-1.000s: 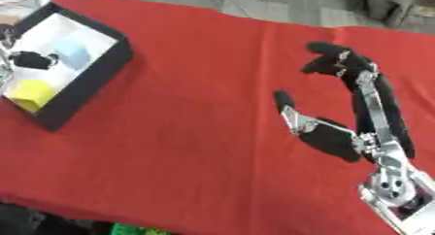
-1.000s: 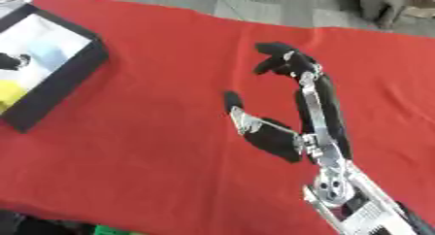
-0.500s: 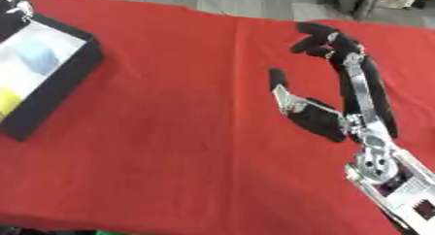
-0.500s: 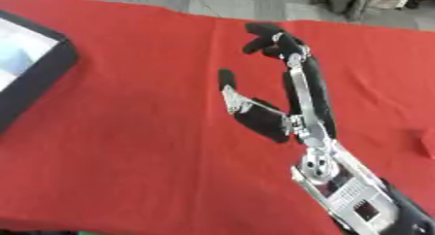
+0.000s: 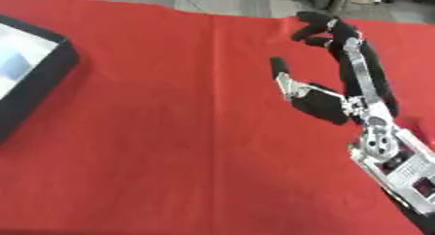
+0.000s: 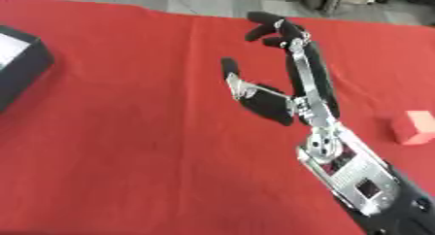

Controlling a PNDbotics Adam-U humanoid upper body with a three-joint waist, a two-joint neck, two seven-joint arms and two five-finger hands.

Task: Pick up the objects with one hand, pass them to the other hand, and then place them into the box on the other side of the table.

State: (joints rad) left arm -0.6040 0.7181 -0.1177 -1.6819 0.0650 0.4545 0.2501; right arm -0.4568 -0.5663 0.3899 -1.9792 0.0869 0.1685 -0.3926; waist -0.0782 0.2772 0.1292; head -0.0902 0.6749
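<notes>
Right hand [image 6: 293, 91]: over mid-table, thumb splayed toward 9 o'clock, fingers stretched toward 12 with tips hooked; holds nothing.
Reason for pose: judged an empty reach, palm turned ready for the next pick.
Left hand: not seen in either view.
Pink block [image 6: 414, 127]: lies on the red cloth [image 6: 127, 146] at 3 o'clock of the right wrist, apart from it; likely the next object.
Black box [image 5: 34, 78]: at the 9 o'clock edge, partly cut off; pale interior, contents unclear.
Edges: far table edge lies close beyond the fingertips at 12 o'clock.
Open room: wide bare cloth between hand and box, so a handover mid-table looks unobstructed.
</notes>
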